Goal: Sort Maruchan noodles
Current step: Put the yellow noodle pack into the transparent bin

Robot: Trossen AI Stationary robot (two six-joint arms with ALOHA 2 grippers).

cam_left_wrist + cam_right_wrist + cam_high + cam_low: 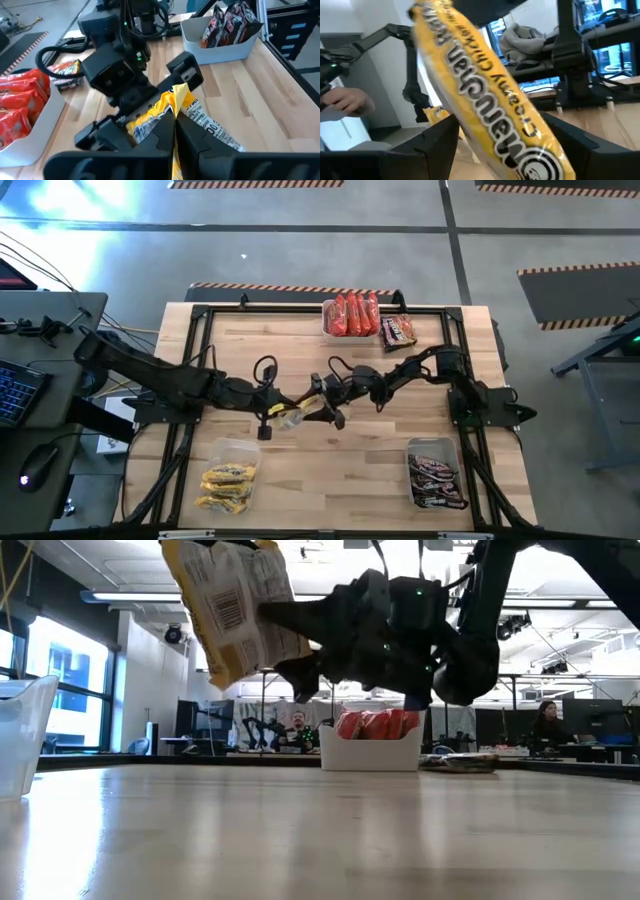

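Both arms crowd the middle of the tabletop [300, 470], meeting over a yellow packet [292, 415]. Tubs block three spots: red packets [351, 315] at twelve o'clock, yellow ones [228, 485] at seven, brown ones [436, 477] at five. Bare wood lies at six.

A pale wooden table [300, 480] with a dark frame along its edges is seen from above, its planks running side to side. At the far edge, a clear tub [350, 316] is set down, packed with red-orange packets [352, 311], and a dark brown packet [398, 331] is laid flat on the wood just beside it. At the near left corner, a second tub [229, 476] is placed, with yellow packets [226, 486] stacked inside. At the near right corner, a third tub [436, 473] is filled with dark brown packets [436, 477]. The three tubs are kept well apart, and bare wood is left between them.
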